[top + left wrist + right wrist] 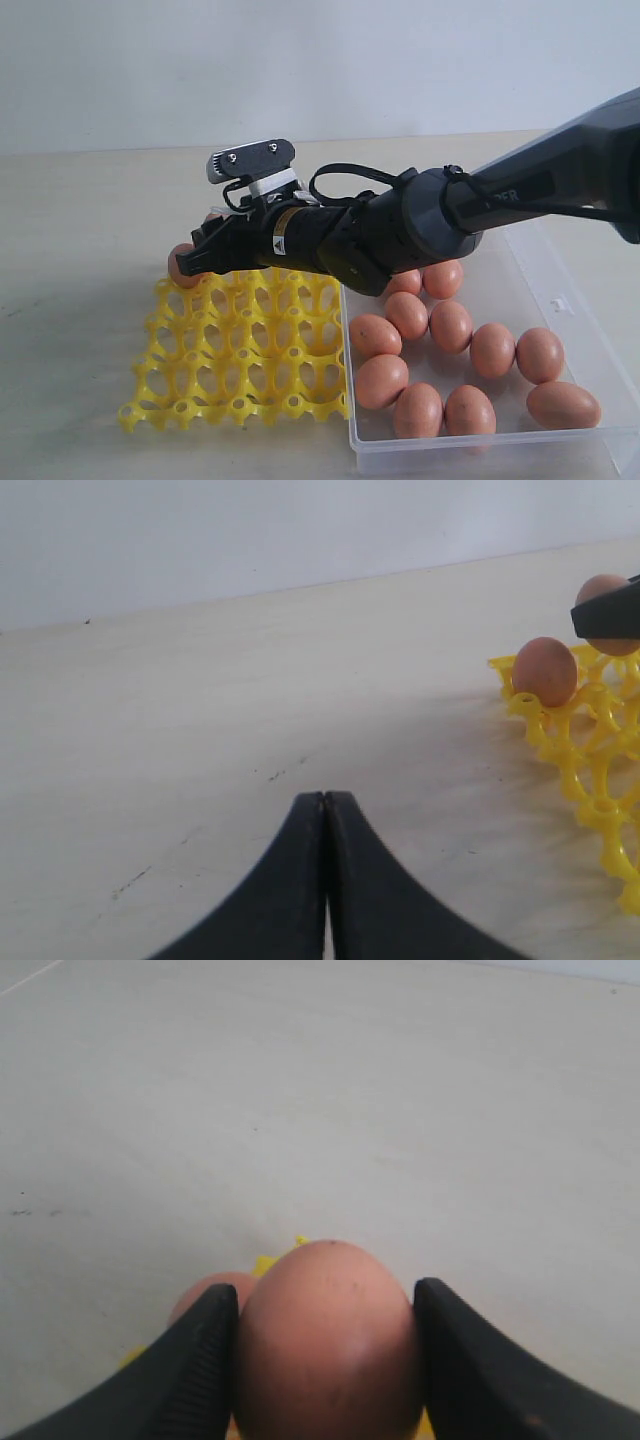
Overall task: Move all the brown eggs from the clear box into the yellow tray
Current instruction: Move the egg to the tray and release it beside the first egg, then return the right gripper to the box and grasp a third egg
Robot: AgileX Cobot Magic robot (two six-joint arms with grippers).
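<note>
My right gripper (205,252) reaches across over the far left corner of the yellow tray (240,362), part open, with a brown egg (328,1345) between both fingers (200,1350). In the exterior view the gripper body hides most of that egg. Another brown egg (181,266) sits in the tray's far corner cup, just beyond that one, and shows again as egg (545,670) and egg (205,1292). The clear box (585,320) to the right of the tray holds several brown eggs (451,325). My left gripper (325,798) is shut and empty, well above bare table.
The right arm (520,190) spans above the box's far end and the tray's back rows. Pale tabletop (250,680) stretches left of the tray, with a plain wall behind. The box's near rim (480,448) lies close to the front edge of the view.
</note>
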